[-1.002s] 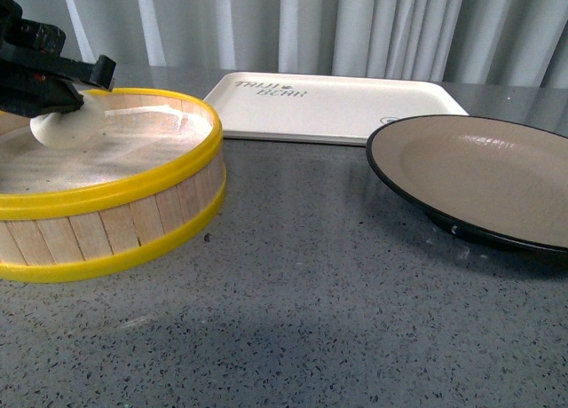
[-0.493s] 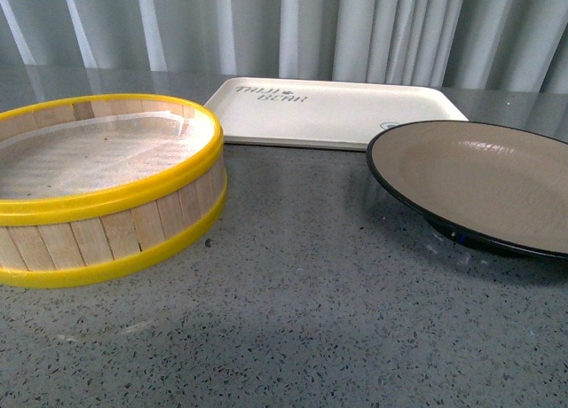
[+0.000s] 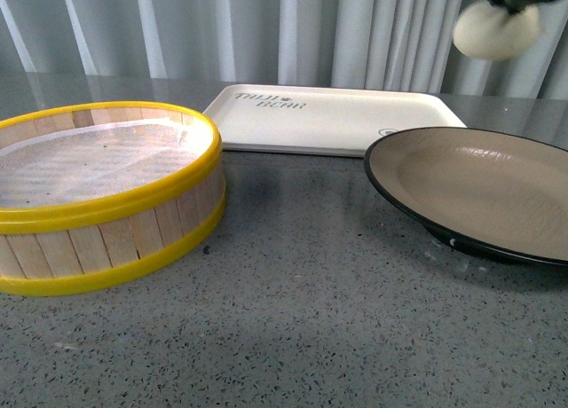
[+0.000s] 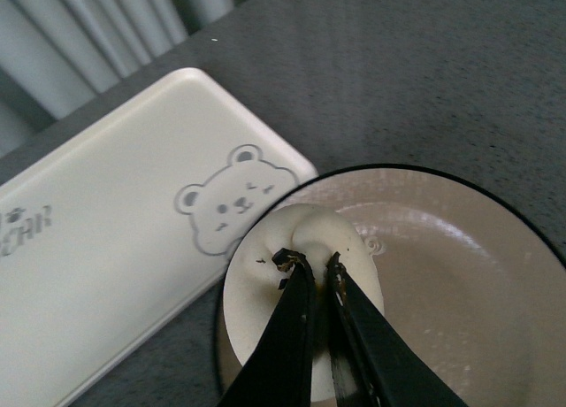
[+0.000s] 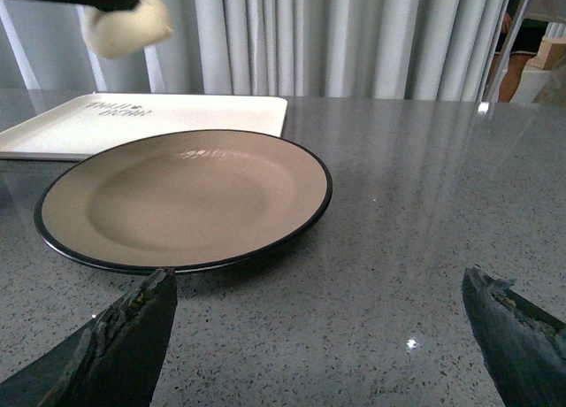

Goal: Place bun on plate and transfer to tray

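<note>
We see the left gripper (image 4: 309, 261) clamped on the bun (image 4: 305, 226). Its two black fingers (image 4: 287, 336) pinch the pleated top, with only a narrow gap between them. The bun is white, round and clear of every surface.

Position of the bun:
- In the front view it hangs in the air above the far side of the plate (image 3: 470, 182), well apart from the plate's surface.
- In the left wrist view it sits over the plate's black rim, on the side nearest the tray (image 4: 106, 248), just beside the corner with the bear drawing.

The plate is beige inside with a black rim. It rests flat on the grey speckled table (image 3: 311, 337), to the right of centre in the front view. The tray lies flat on the table behind it, its printed lettering toward the left end. From the front view we cannot tell whether the plate and tray touch.

The right gripper (image 5: 318, 283) is spread wide. Its two dark fingers (image 5: 124, 336) stand far apart and hold nothing. It is low over the table, on the near side of the plate and not touching it.

A round steamer basket (image 3: 106, 231) with wooden slats and yellow rims stands at the left of the table, well apart from the plate. Pale wooden slats line its inside. Pale curtains (image 3: 266, 27) hang behind the table.
</note>
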You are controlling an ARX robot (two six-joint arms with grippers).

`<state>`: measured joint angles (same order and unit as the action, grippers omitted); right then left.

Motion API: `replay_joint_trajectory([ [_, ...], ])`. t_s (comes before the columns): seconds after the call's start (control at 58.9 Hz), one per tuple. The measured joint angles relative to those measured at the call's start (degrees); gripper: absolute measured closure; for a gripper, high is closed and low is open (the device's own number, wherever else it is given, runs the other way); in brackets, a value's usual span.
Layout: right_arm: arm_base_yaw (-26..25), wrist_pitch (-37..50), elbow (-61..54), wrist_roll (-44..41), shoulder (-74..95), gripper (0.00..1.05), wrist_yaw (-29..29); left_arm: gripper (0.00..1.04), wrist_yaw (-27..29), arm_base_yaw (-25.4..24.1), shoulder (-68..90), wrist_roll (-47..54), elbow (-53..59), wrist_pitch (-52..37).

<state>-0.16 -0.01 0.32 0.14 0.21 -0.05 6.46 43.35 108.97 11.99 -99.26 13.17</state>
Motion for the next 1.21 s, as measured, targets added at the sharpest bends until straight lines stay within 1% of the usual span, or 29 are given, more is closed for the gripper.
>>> replay_joint_trajectory([
  [0.102, 0.00, 0.00, 0.00, 0.00, 0.00, 0.08, 0.00, 1.01, -0.15, 2.16, 3.89, 0.11, -2.60, 0.87],
  [0.425, 0.00, 0.00, 0.00, 0.00, 0.00, 0.08, 0.00, 1.01, 0.42, 4.70, 10.40, 1.62, -7.08, 3.06],
  [0.697, 0.00, 0.00, 0.00, 0.00, 0.00, 0.08, 0.00, 1.01, 0.44, 4.90, 13.18, 2.56, -8.04, 4.46],
  [0.934, 0.00, 0.00, 0.00, 0.00, 0.00, 0.08, 0.00, 1.01, 1.14, 3.80, 14.03, 3.85, -8.00, 4.59],
  [1.206, 0.00, 0.00, 0.00, 0.00, 0.00, 0.08, 0.00, 1.01, 0.96, 3.23, 14.01, 4.98, -5.11, 4.59],
])
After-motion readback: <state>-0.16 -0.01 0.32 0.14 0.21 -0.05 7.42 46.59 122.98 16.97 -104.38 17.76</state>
